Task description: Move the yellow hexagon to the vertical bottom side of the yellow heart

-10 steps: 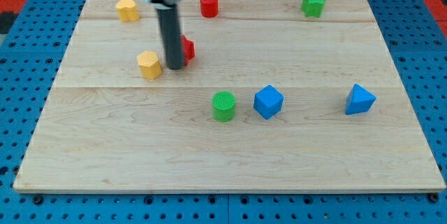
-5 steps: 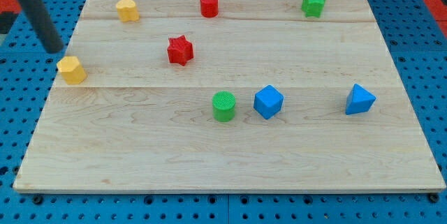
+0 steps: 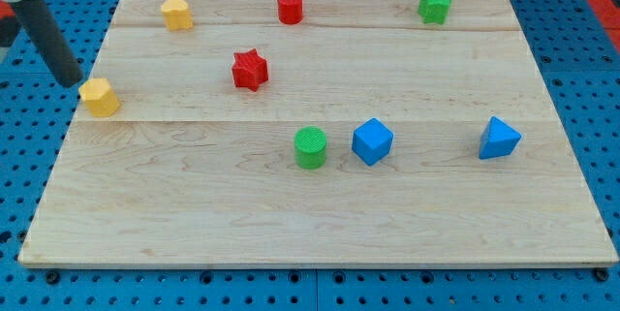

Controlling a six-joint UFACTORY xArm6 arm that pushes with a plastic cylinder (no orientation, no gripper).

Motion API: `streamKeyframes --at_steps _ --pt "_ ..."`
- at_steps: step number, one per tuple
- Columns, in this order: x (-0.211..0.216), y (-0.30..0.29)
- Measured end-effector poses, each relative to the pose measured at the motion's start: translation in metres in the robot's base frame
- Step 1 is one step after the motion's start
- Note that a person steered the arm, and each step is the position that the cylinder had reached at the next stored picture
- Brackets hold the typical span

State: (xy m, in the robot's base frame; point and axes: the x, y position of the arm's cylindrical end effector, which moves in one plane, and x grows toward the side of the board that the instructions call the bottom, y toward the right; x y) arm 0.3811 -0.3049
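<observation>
The yellow hexagon [image 3: 99, 96] lies at the board's left edge, about a third of the way down. The yellow heart [image 3: 176, 13] sits near the view's top left, above and to the right of the hexagon. My tip [image 3: 71, 81] is just off the board's left edge, close to the hexagon's upper left side; I cannot tell whether it touches. The dark rod rises toward the view's top left corner.
A red star [image 3: 250, 69] lies right of the hexagon, and a red cylinder [image 3: 290, 7] and a green star [image 3: 435, 5] along the top. A green cylinder [image 3: 310, 147], a blue cube [image 3: 372, 141] and a blue pyramid-like block [image 3: 499, 139] sit mid-board. The wooden board [image 3: 320, 224] rests on blue pegboard.
The yellow hexagon has slid from left of the red star to the board's left edge. The rod swept left with it, then shifted slightly down beside it.
</observation>
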Motion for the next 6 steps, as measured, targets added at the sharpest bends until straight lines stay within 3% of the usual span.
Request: streamKeyframes --at_steps 1,3,4,6 --pt "0.052 0.0" --pt "0.025 0.029" --pt "0.057 0.042" --pt "0.047 0.086"
